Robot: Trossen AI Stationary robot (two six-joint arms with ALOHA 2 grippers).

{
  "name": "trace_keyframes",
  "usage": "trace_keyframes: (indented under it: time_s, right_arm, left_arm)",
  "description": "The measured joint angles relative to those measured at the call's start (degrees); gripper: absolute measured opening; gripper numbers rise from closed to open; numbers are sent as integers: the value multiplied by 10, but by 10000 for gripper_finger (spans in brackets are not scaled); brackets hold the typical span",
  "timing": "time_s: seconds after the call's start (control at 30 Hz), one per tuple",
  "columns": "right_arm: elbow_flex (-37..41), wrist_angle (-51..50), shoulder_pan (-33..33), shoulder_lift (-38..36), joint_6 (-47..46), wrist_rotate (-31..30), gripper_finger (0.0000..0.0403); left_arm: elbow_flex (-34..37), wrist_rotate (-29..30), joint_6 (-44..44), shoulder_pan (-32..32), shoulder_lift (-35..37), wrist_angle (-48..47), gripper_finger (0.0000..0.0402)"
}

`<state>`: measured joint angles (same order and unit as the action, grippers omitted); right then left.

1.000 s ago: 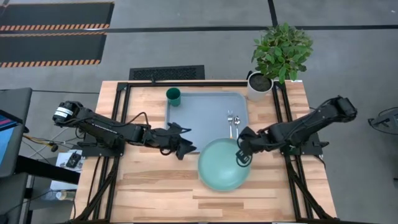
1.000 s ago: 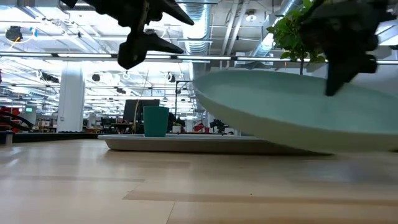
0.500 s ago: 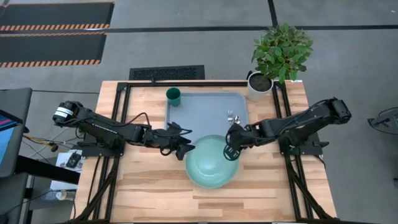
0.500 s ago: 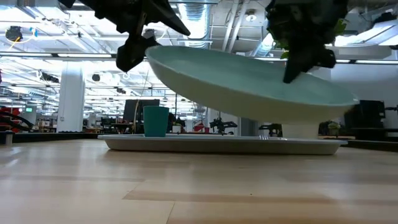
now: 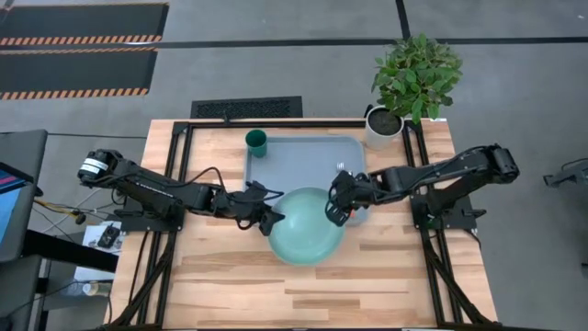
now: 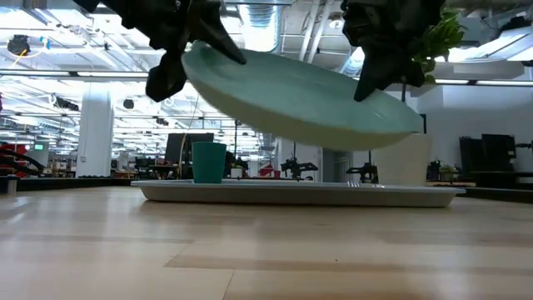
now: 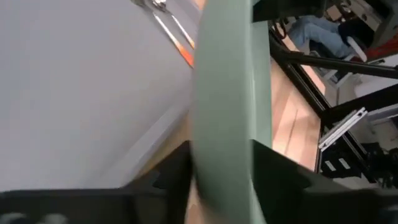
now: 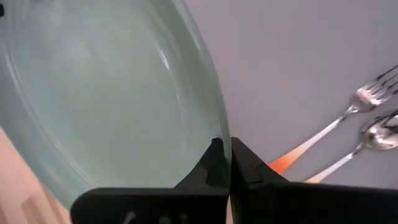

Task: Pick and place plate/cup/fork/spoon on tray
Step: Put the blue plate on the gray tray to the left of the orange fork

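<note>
The mint-green plate (image 5: 306, 225) hangs in the air over the tray's near edge, tilted with its left side higher (image 6: 300, 96). My right gripper (image 5: 335, 210) is shut on its right rim. My left gripper (image 5: 271, 219) is open, and its fingers stand on either side of the plate's left rim (image 7: 224, 124). The blue-grey tray (image 5: 294, 161) holds the dark green cup (image 5: 256, 142) at its far left corner. The fork (image 8: 367, 99) and the spoon (image 8: 373, 137) lie side by side at the tray's right. My right gripper pinches the plate's right rim (image 8: 214, 124) between its two fingers, one over the inner face and one under the plate. The fingers come from the table's right. The plate is lifted clear and tilted. My left gripper: I cannot tell whether its fingers (image 7: 273, 171) touch the rim.
A white pot with a green plant (image 5: 383, 127) stands at the table's far right corner, just beyond the tray. Bare wood lies near the table's front edge (image 5: 303, 294). A seated person (image 7: 323, 34) shows beyond the table in the left wrist view.
My right gripper has carried the plate up and toward the table's left and far edge, from the bare wood to over the tray's near edge. The plate has tipped, its left side higher. Its left rim has come between my left gripper's open fingers.
</note>
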<state>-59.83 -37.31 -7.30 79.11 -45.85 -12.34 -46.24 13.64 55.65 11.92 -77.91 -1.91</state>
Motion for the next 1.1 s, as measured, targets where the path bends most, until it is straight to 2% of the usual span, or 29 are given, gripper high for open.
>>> trace_keyframes:
  time_s: [0.13, 0.17, 0.53, 0.67, 0.83, 1.1]
  right_arm:
    - [0, 8, 3, -1, 0, 1, 12]
    - [-1, 8, 4, -1, -2, 1, 15]
    - [0, 2, 16, -8, 11, -11, 79]
    - [0, -9, 30, -30, 16, -14, 94]
    - [0, -27, 46, -81, 34, -26, 102]
    - [0, -77, 45, -153, 39, -90, 101]
  left_arm:
    - [0, 12, 15, -1, -1, -39, 30]
    - [1, 13, 18, -2, -1, -43, 18]
    - [0, 18, 97, -6, -1, -71, 11]
    - [0, 27, 151, -15, 0, -120, 11]
    - [0, 49, 222, -26, 0, -165, 10]
    - [0, 57, 330, -40, 0, -210, 14]
